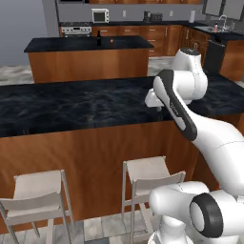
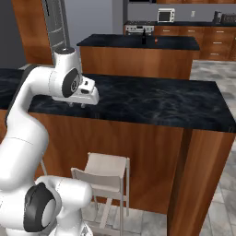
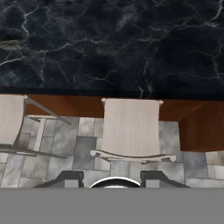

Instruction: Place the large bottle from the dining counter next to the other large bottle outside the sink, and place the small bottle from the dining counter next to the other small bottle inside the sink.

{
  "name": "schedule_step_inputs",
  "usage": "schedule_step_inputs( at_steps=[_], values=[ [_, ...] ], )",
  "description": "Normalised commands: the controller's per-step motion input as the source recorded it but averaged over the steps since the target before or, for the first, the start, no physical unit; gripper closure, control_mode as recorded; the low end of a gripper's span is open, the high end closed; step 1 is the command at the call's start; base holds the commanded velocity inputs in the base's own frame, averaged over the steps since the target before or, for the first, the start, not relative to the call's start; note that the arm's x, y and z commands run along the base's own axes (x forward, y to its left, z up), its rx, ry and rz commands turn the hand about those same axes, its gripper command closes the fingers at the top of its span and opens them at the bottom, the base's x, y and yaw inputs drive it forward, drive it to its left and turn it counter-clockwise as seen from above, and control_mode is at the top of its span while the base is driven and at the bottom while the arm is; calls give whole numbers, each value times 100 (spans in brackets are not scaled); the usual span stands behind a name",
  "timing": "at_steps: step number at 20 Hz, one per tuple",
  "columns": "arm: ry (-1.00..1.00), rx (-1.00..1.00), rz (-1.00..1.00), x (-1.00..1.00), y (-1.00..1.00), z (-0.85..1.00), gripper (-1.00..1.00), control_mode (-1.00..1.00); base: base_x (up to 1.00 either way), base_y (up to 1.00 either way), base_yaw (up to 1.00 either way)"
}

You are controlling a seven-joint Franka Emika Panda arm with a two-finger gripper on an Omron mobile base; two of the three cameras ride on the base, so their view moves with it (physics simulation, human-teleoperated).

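Observation:
My gripper (image 3: 114,180) hangs over the front edge of the dining counter (image 3: 109,43), pointing straight down. Its fingertips (image 3: 70,179) stand apart, with nothing but a stool and floor between them. In the base views the gripper (image 1: 159,108) (image 2: 77,105) hovers just above the black stone top (image 1: 71,105) (image 2: 152,99), which is bare around it. On a second island further back stands a tall dark bottle (image 1: 98,38) (image 2: 144,38) with a small reddish thing (image 1: 111,41) (image 2: 156,40) beside it, too small to identify. The sink with its faucet (image 1: 222,20) is at the far back right.
Pale stools (image 1: 147,174) (image 1: 35,188) (image 2: 108,168) (image 3: 131,127) stand tucked against the near counter's wooden side. A stove and microwave (image 1: 100,16) line the back wall. Grey tiled floor runs between the two islands and to the right of the near counter (image 2: 216,193).

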Motion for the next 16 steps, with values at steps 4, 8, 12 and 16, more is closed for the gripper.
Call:
schedule_step_inputs(
  at_steps=[4,8,12,16],
  values=[
    [0,0,0,0,0,0,-100,100,0,-16,0],
    [0,0,0,0,0,0,-100,100,-2,-44,0],
    [0,0,0,0,0,0,-100,100,-16,-60,2],
    [0,0,0,0,0,0,-100,100,-4,-76,0]
  ],
)
